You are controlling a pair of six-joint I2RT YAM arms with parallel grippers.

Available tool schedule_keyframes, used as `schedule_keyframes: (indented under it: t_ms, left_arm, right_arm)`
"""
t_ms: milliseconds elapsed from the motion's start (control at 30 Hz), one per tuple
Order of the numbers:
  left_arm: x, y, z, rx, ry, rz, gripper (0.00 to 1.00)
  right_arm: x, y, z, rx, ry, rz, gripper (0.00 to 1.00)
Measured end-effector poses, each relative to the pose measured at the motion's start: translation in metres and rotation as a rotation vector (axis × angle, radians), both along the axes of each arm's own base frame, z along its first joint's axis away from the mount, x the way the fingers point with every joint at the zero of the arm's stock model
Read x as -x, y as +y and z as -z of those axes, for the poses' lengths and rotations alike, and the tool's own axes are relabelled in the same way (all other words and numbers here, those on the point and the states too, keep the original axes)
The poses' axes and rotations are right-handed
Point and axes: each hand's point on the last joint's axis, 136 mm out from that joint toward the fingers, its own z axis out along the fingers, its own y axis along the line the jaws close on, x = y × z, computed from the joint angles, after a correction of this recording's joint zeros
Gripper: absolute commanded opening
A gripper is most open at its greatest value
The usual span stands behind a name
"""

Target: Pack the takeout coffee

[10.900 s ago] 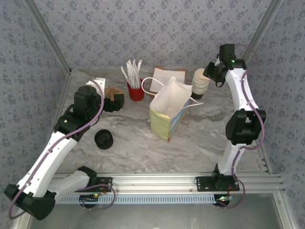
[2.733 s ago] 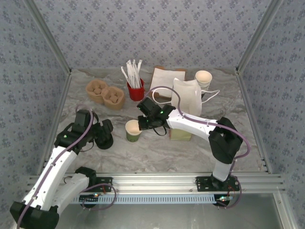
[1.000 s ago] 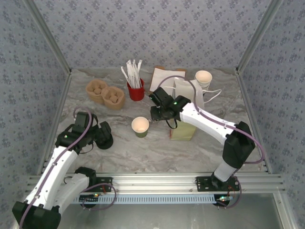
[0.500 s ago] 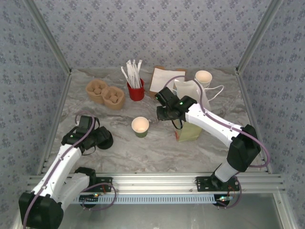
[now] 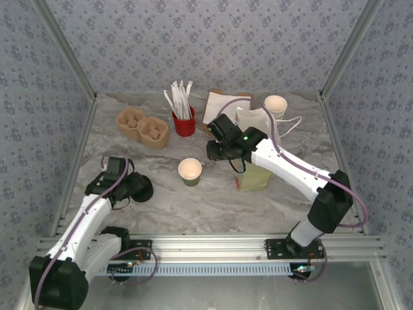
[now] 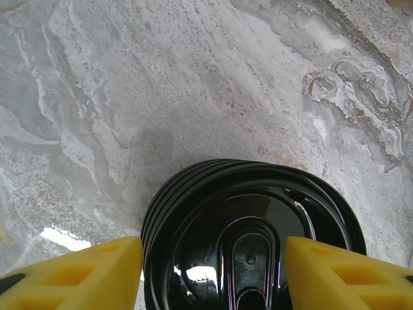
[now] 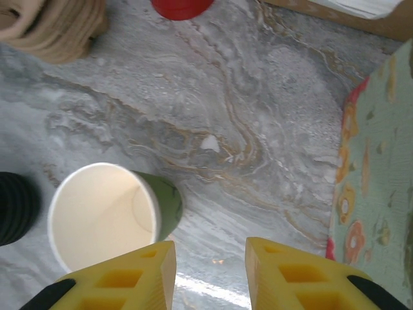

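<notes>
The takeout coffee cup (image 5: 190,171) stands upright and empty mid-table, olive green with a cream rim; in the right wrist view the cup (image 7: 103,216) sits just left of my fingers. My right gripper (image 5: 216,152) (image 7: 210,274) hovers to its right, open, with bare table between the fingertips. A stack of black lids (image 5: 141,188) (image 6: 251,232) sits on the table at the left. My left gripper (image 5: 131,186) (image 6: 213,274) straddles it, a yellow finger (image 6: 77,274) on each side of the top lid, still open.
The white-and-yellow paper bag (image 5: 257,145) (image 7: 374,161) stands right behind my right arm. At the back are a red holder of white sticks (image 5: 184,121), a brown pulp carrier (image 5: 143,126), napkins (image 5: 221,105) and a spare cup stack (image 5: 275,106).
My left gripper's fingers have drawn in toward the lid stack from wide open. The right gripper has moved from the spare cup stack to just right of the cup, which stands alone.
</notes>
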Motion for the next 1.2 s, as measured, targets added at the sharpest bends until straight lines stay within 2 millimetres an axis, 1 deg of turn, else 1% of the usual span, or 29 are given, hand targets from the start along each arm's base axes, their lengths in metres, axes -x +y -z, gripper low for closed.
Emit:
schedule_keyframes:
  t_ms: [100, 267, 433, 633, 700, 767, 900, 1133, 1200]
  left_arm:
    - [-0.002, 0.0, 0.0, -0.002, -0.004, 0.004, 0.51]
    - [-0.003, -0.001, 0.002, -0.006, 0.001, 0.01, 0.5]
    - [-0.003, -0.001, 0.001, -0.005, 0.0, 0.01, 0.49]
    - [-0.001, -0.001, 0.006, -0.007, 0.011, 0.014, 0.46]
    - [0.0, -0.001, 0.008, -0.004, 0.018, 0.017, 0.45]
    - [-0.001, -0.002, 0.008, -0.001, 0.019, 0.019, 0.41]
    - [-0.001, -0.003, 0.008, 0.003, 0.019, 0.025, 0.33]
    - [-0.002, -0.006, 0.007, 0.011, 0.012, 0.036, 0.23]
    - [-0.002, -0.006, 0.007, 0.014, 0.012, 0.039, 0.22]
  right_arm:
    - [0.005, 0.006, -0.016, -0.036, -0.017, -0.021, 0.36]
    - [0.014, 0.014, -0.042, -0.097, -0.046, -0.051, 0.36]
    - [0.024, 0.023, -0.057, -0.158, -0.037, -0.075, 0.36]
    - [0.039, 0.042, -0.072, -0.215, -0.035, -0.129, 0.36]
    - [0.043, 0.046, -0.075, -0.228, -0.034, -0.142, 0.36]
    - [0.045, 0.049, -0.076, -0.232, -0.033, -0.15, 0.36]
    - [0.047, 0.05, -0.076, -0.235, -0.031, -0.152, 0.36]
    - [0.051, 0.053, -0.076, -0.244, -0.02, -0.149, 0.36]
    - [0.051, 0.053, -0.076, -0.246, -0.019, -0.148, 0.36]
